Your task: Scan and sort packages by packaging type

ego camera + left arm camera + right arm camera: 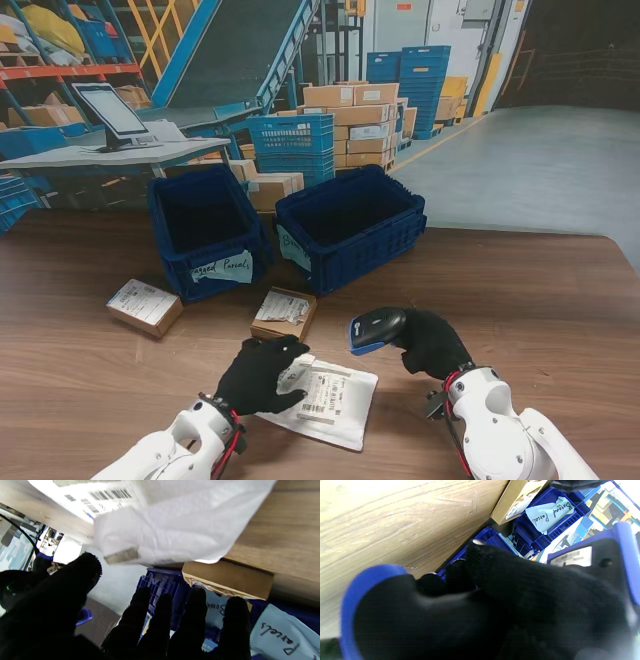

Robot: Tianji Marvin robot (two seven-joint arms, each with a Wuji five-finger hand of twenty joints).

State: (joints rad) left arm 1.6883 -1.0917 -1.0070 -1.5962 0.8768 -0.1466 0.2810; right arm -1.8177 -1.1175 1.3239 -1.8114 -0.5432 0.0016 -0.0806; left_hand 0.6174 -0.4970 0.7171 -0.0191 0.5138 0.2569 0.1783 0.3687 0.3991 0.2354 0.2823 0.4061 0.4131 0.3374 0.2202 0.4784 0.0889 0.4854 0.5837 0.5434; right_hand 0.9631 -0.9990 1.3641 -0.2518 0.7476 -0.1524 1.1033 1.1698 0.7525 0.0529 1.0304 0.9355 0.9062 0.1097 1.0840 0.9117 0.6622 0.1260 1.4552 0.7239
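A white bagged parcel (330, 402) (175, 530) with a barcode label lies flat on the wooden table near me. My left hand (258, 375) (162, 630), in a black glove, hovers over the parcel's left edge with its fingers spread and nothing held. My right hand (432, 342) (520, 605) is shut on a black and blue barcode scanner (375, 330) (595, 555), whose head points left toward the parcel. Two small cardboard boxes with labels lie farther out, one (283, 314) (225, 577) just beyond the left hand, the other (145, 306) at the left.
Two dark blue bins stand side by side at the table's far middle. The left bin (165, 250) carries a paper label (222, 268) (282, 635) (550, 513) reading Bagged Parcels. The right bin (380, 250) also has a label. Warehouse shelves and stacked cartons lie beyond the table.
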